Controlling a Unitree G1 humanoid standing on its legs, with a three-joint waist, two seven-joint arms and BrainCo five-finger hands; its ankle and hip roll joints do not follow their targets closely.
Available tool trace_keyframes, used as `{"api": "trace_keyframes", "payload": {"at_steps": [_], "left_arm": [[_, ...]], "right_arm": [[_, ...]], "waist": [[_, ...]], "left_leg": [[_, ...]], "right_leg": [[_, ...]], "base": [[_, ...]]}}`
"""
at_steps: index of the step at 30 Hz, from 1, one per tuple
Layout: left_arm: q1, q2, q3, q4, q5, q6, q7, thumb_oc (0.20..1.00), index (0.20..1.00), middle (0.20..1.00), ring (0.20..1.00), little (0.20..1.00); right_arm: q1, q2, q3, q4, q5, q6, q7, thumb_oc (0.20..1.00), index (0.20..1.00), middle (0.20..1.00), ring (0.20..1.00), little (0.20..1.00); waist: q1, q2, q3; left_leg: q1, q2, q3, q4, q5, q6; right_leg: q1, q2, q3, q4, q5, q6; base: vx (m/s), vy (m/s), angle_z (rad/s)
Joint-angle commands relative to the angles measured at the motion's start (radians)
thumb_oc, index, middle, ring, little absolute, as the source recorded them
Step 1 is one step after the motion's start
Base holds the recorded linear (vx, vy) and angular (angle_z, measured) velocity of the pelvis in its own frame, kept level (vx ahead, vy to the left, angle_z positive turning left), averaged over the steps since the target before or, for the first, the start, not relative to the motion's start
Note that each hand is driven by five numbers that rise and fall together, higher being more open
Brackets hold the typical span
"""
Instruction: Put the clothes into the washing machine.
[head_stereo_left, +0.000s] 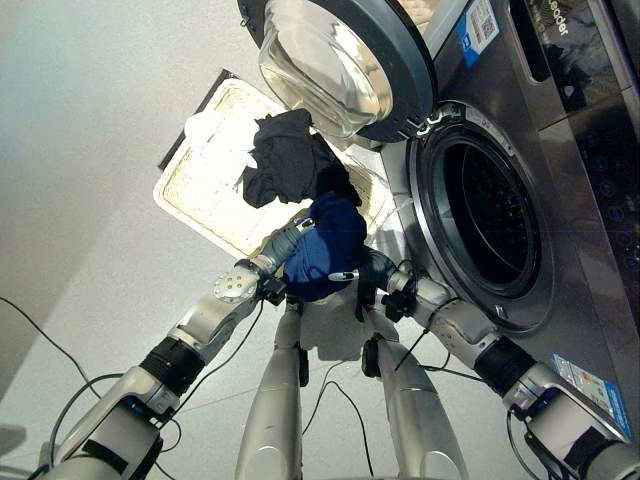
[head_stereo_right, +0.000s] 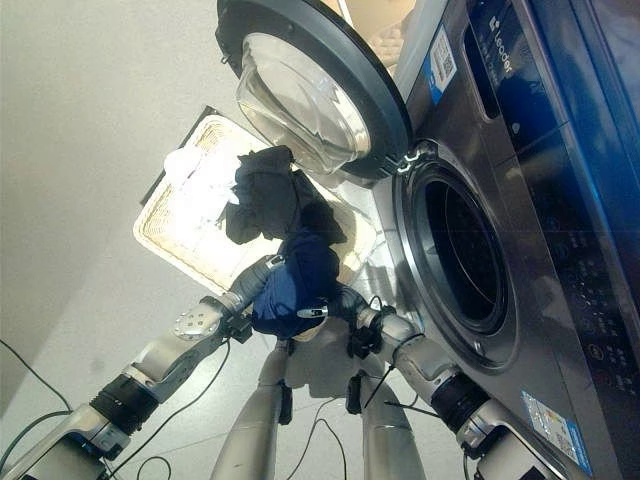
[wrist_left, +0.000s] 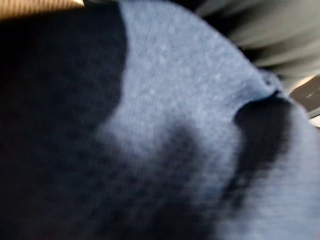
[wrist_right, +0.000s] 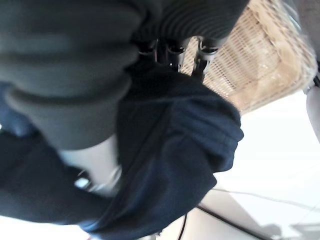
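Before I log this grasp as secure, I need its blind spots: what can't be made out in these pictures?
- Left hand fingers: buried in the blue garment in the eye views; cloth covers the left wrist view.
- Right hand grip: fingers go into the cloth, curl unclear.
- Washer drum: too dark to tell whether anything lies inside.
- Basket contents: partly hidden beneath the black garment and glare.

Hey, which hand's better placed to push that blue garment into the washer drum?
Right, probably. The right hand sits between the blue garment and the open drum; the left hand holds its far side, by the basket.
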Motion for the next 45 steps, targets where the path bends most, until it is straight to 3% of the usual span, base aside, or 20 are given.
{"api": "trace_keyframes", "payload": {"at_steps": [1,3,6,10,12,15,16,24,25,27,30,32,34,35,36,37,39,42,44,45], "left_arm": [[-0.003,-0.055,-0.028,-0.054,0.072,-0.083,0.114,1.000,1.000,1.000,1.000,1.000],[0.004,-0.061,-0.025,-0.050,0.095,-0.104,0.131,1.000,1.000,1.000,1.000,1.000],[0.029,-0.075,0.004,-0.034,0.266,-0.179,0.306,1.000,1.000,1.000,1.000,1.000],[0.036,-0.043,0.012,-0.003,0.584,-0.133,0.494,1.000,1.000,1.000,1.000,1.000],[0.029,-0.026,0.017,0.015,0.605,-0.097,0.568,1.000,1.000,1.000,1.000,1.000],[0.039,-0.032,0.052,0.073,0.560,-0.087,0.677,1.000,1.000,1.000,1.000,1.000],[0.033,-0.047,0.072,0.149,0.515,-0.093,0.730,1.000,1.000,1.000,1.000,1.000],[0.052,-0.089,0.168,0.281,0.313,-0.153,0.738,1.000,1.000,1.000,1.000,1.000],[0.054,-0.089,0.184,0.292,0.303,-0.174,0.721,1.000,1.000,1.000,1.000,1.000],[0.057,-0.077,0.187,0.285,0.289,-0.171,0.719,1.000,1.000,1.000,1.000,1.000],[0.061,-0.056,0.187,0.265,0.282,-0.162,0.717,1.000,1.000,1.000,1.000,1.000],[0.088,-0.018,0.176,0.235,0.250,-0.162,0.706,1.000,1.000,1.000,1.000,1.000],[0.090,0.003,0.164,0.205,0.225,-0.150,0.699,1.000,1.000,1.000,1.000,1.000],[0.087,0.004,0.160,0.198,0.224,-0.145,0.698,1.000,1.000,1.000,1.000,1.000],[0.087,0.004,0.160,0.198,0.224,-0.145,0.698,1.000,1.000,1.000,1.000,1.000],[0.064,-0.002,0.142,0.182,0.235,-0.115,0.705,1.000,1.000,1.000,1.000,1.000],[0.047,-0.006,0.132,0.181,0.248,-0.103,0.718,1.000,1.000,1.000,1.000,1.000],[0.024,-0.011,0.125,0.202,0.293,-0.108,0.762,1.000,1.000,1.000,1.000,1.000],[0.022,-0.013,0.122,0.208,0.328,-0.109,0.792,1.000,1.000,1.000,1.000,1.000],[0.017,0.002,0.116,0.222,0.422,-0.113,0.853,1.000,1.000,1.000,1.000,1.000]], "right_arm": [[0.004,0.110,0.023,-0.096,0.127,-0.050,-0.009,0.200,0.200,0.200,0.200,0.200],[0.011,0.119,0.019,-0.089,0.140,-0.050,-0.018,0.200,0.200,0.200,0.200,0.200],[0.036,0.146,-0.021,-0.031,0.193,-0.040,-0.056,0.200,0.200,0.200,0.200,0.200],[0.044,0.140,-0.059,0.039,0.245,-0.073,-0.067,0.200,0.200,0.200,0.200,0.200],[0.034,0.132,-0.077,0.066,0.321,-0.064,-0.061,0.200,0.200,0.200,0.200,0.200],[0.030,0.122,-0.129,0.159,0.412,-0.122,-0.031,0.200,0.200,0.200,0.200,0.200],[0.004,0.118,-0.190,0.228,0.469,-0.214,-0.065,0.200,0.200,0.200,0.200,0.200],[-0.060,0.094,-0.482,0.347,0.865,-0.376,-0.107,0.200,0.200,0.200,0.200,0.200],[-0.087,0.084,-0.582,0.371,1.038,-0.449,-0.136,0.200,0.200,0.200,0.200,0.200],[-0.107,0.065,-0.674,0.389,1.155,-0.517,-0.176,0.200,0.200,0.200,0.200,0.200],[-0.136,0.047,-0.775,0.363,1.196,-0.674,-0.275,0.200,0.200,0.200,0.200,0.200],[-0.148,0.006,-0.888,0.302,1.196,-1.099,-0.460,0.200,0.200,0.200,0.200,0.200],[-0.141,-0.017,-0.915,0.333,1.136,-1.252,-0.542,0.200,0.200,0.200,0.200,0.200],[-0.144,-0.024,-0.918,0.343,1.104,-1.269,-0.576,0.426,0.426,0.426,0.426,0.426],[-0.144,-0.024,-0.918,0.343,1.104,-1.269,-0.576,0.426,0.426,0.426,0.426,0.426],[-0.176,-0.066,-0.917,0.352,0.909,-1.196,-0.728,1.000,1.000,1.000,1.000,1.000],[-0.188,-0.073,-0.899,0.330,0.894,-1.094,-0.758,1.000,1.000,1.000,1.000,1.000],[-0.153,-0.049,-0.850,0.351,1.195,-0.773,-0.510,1.000,1.000,1.000,1.000,1.000],[-0.140,-0.022,-0.843,0.344,1.196,-0.703,-0.469,1.000,1.000,1.000,1.000,1.000],[-0.098,0.010,-0.804,0.371,1.196,-0.538,-0.457,1.000,1.000,1.000,1.000,1.000]], "waist": [[-0.009,-0.025,-0.018],[-0.008,-0.024,-0.018],[-0.004,-0.023,-0.018],[0.004,-0.016,-0.018],[0.006,-0.013,-0.018],[0.010,-0.006,-0.018],[0.008,0.001,-0.018],[0.001,0.016,-0.018],[0.000,0.023,-0.018],[0.000,0.028,-0.018],[0.001,0.033,-0.018],[0.000,0.038,-0.018],[-0.003,0.039,-0.018],[-0.005,0.039,-0.018],[-0.005,0.039,-0.018],[-0.003,0.045,-0.018],[-0.004,0.047,-0.018],[-0.009,0.050,-0.018],[-0.010,0.051,-0.018],[-0.014,0.047,-0.018]], "left_leg": [[-0.009,-0.087,0.051,0.047,-0.055,0.031],[-0.006,-0.087,0.051,0.044,-0.056,0.031],[-0.012,-0.089,0.049,0.038,-0.055,0.031],[-0.022,-0.091,0.041,0.049,-0.059,0.027],[-0.028,-0.092,0.040,0.055,-0.059,0.026],[-0.017,-0.091,0.042,0.055,-0.066,0.023],[-0.022,-0.090,0.046,0.068,-0.070,0.020],[-0.022,-0.092,0.057,0.080,-0.083,0.020],[-0.024,-0.094,0.057,0.081,-0.088,0.021],[-0.023,-0.097,0.054,0.083,-0.095,0.023],[-0.025,-0.099,0.054,0.084,-0.099,0.024],[-0.016,-0.100,0.046,0.087,-0.117,0.028],[-0.036,-0.103,0.044,0.097,-0.110,0.030],[-0.040,-0.104,0.044,0.099,-0.109,0.032],[-0.040,-0.104,0.044,0.099,-0.109,0.032],[-0.056,-0.112,0.039,0.106,-0.109,0.040],[-0.067,-0.115,0.041,0.109,-0.106,0.041],[-0.081,-0.118,0.045,0.108,-0.097,0.044],[-0.083,-0.117,0.048,0.104,-0.093,0.044],[-0.084,-0.115,0.047,0.104,-0.091,0.041]], "right_leg": [[0.025,-0.016,0.036,-0.064,0.061,0.108],[0.027,-0.016,0.036,-0.067,0.061,0.108],[0.022,-0.018,0.030,-0.077,0.066,0.109],[0.015,-0.025,0.021,-0.073,0.065,0.110],[0.012,-0.028,0.019,-0.072,0.066,0.110],[0.022,-0.030,0.015,-0.071,0.059,0.113],[0.015,-0.036,0.015,-0.060,0.059,0.117],[0.009,-0.038,0.029,-0.051,0.061,0.126],[0.005,-0.037,0.034,-0.051,0.064,0.127],[0.005,-0.037,0.037,-0.050,0.064,0.129],[0.004,-0.037,0.037,-0.053,0.066,0.130],[0.015,-0.032,0.041,-0.051,0.051,0.128],[0.000,-0.031,0.047,-0.049,0.062,0.124],[-0.004,-0.031,0.048,-0.049,0.065,0.123],[-0.004,-0.031,0.048,-0.049,0.065,0.123],[-0.015,-0.033,0.047,-0.050,0.070,0.124],[-0.024,-0.037,0.044,-0.052,0.075,0.124],[-0.034,-0.040,0.044,-0.062,0.084,0.121],[-0.036,-0.041,0.043,-0.066,0.087,0.120],[-0.034,-0.040,0.044,-0.066,0.086,0.118]], "base": [[0.00,0.000,0.00],[0.02,-0.010,-0.01],[0.02,-0.025,-0.01],[0.01,-0.008,0.00],[0.00,0.000,0.00],[0.00,0.000,0.00],[0.00,0.000,0.00],[0.02,-0.002,-0.01],[0.03,-0.021,0.00],[0.02,-0.013,0.00],[0.00,0.000,0.00],[0.02,-0.005,0.00],[-0.01,0.003,-0.02],[0.00,0.004,-0.04],[0.00,0.000,0.00],[0.00,0.000,0.00],[0.00,0.000,0.00],[0.00,-0.004,-0.01],[0.00,0.000,0.00],[0.00,0.000,0.00]]}}
